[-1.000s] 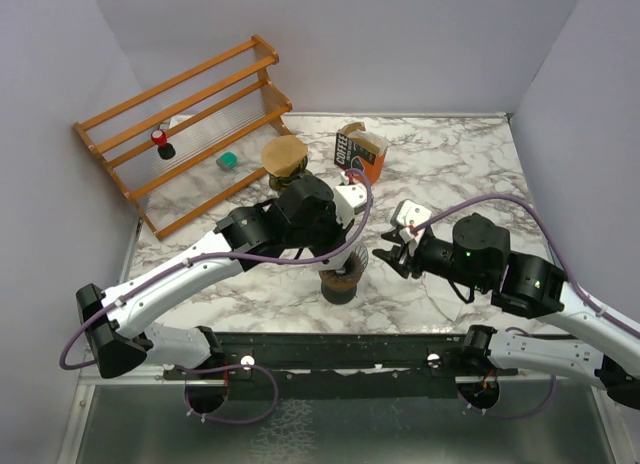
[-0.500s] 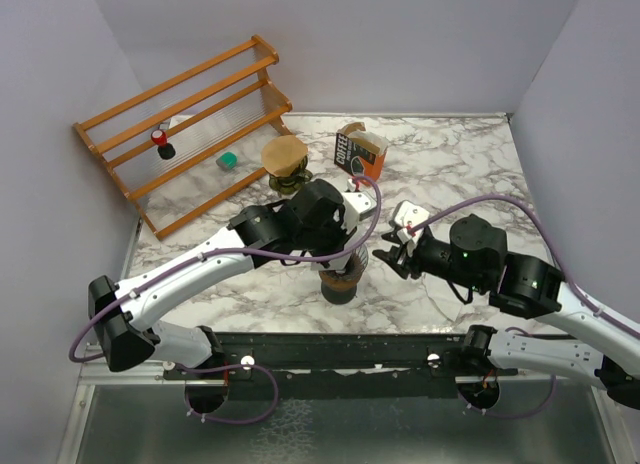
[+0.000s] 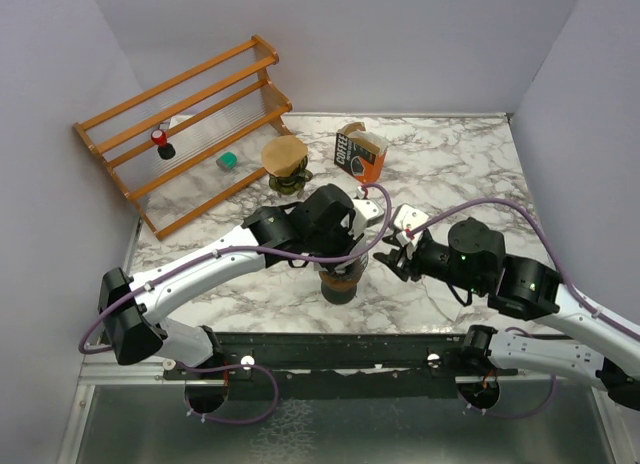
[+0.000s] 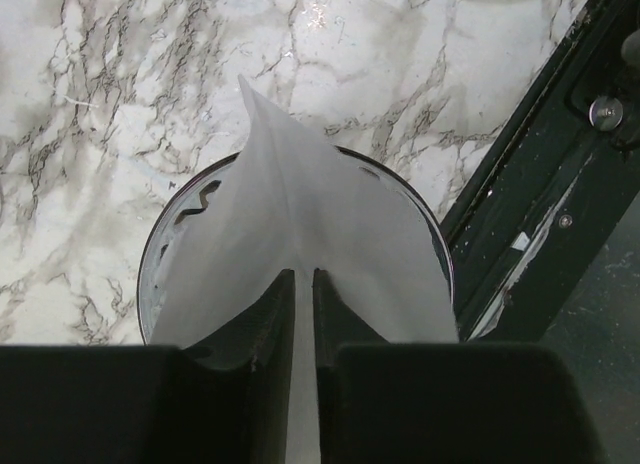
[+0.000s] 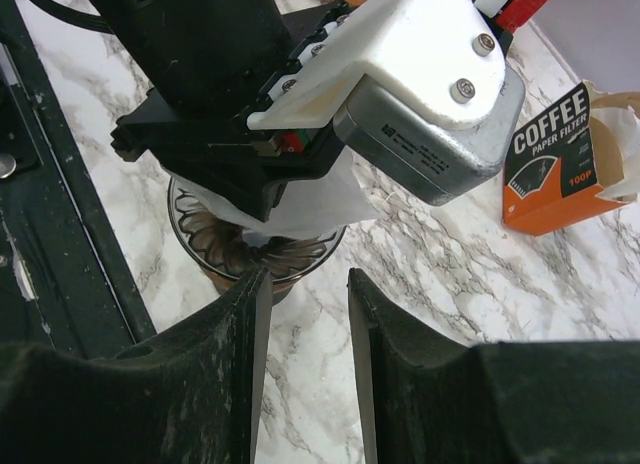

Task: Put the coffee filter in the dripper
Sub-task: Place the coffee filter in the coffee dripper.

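Off to the left a slatted wooden rack (image 3: 180, 124) leans at the back of the white marble table (image 3: 460, 164). In the middle, the left gripper (image 4: 303, 279) hangs over the ribbed clear glass dripper (image 5: 212, 234), where the white paper cone filter (image 4: 300, 199) sits point down. Its jaws stand a sliver apart around the filter's upper edge, and I cannot tell whether they pinch it. Just right of the dripper hovers the right gripper (image 5: 307, 276), jaws apart and empty, with an orange cardboard coffee-filter box (image 3: 362, 154) further back.
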